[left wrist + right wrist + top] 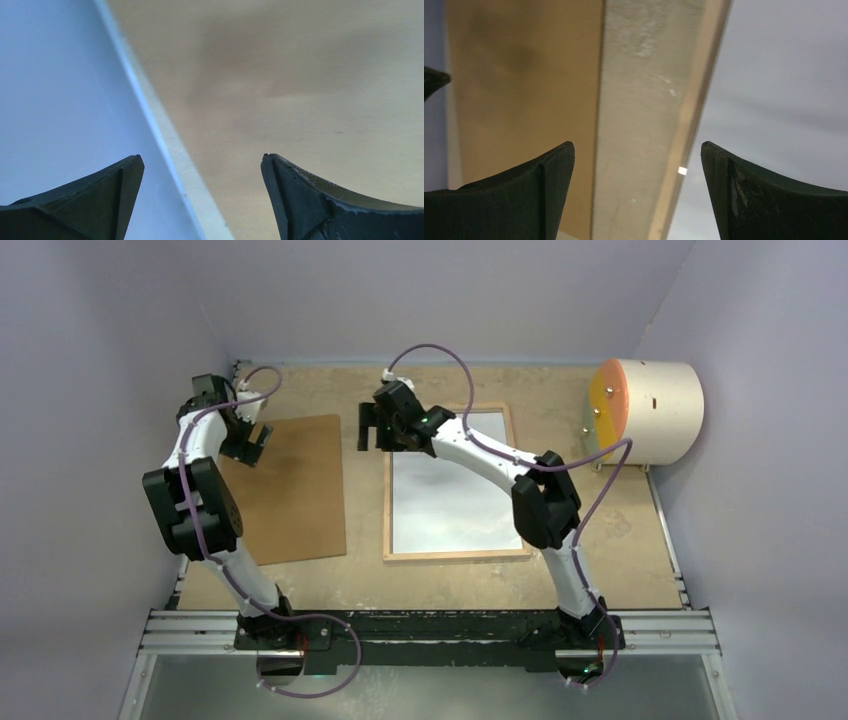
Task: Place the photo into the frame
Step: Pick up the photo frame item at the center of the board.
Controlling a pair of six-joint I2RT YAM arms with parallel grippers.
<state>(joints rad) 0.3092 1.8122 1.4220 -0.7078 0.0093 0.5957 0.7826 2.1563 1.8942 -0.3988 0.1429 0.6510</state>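
Over the frame (455, 556) the right pincer (368, 428) hangs spread; left pincer (256, 445) spread too, over the brown board (300, 500).

Soft even light; faint shadow falling on flat brown board (300, 495); dull sheen clouding thin-rimmed light-wood frame (450, 515); wrist views blurring.

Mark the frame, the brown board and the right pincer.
frame (458, 555): top view, near wooden rim.
brown board (300, 490): top view, bare middle.
right pincer (636, 145): right wrist view, midway between fingertips.

Pale lilac walls (80, 340); tan tabletop (620, 535)
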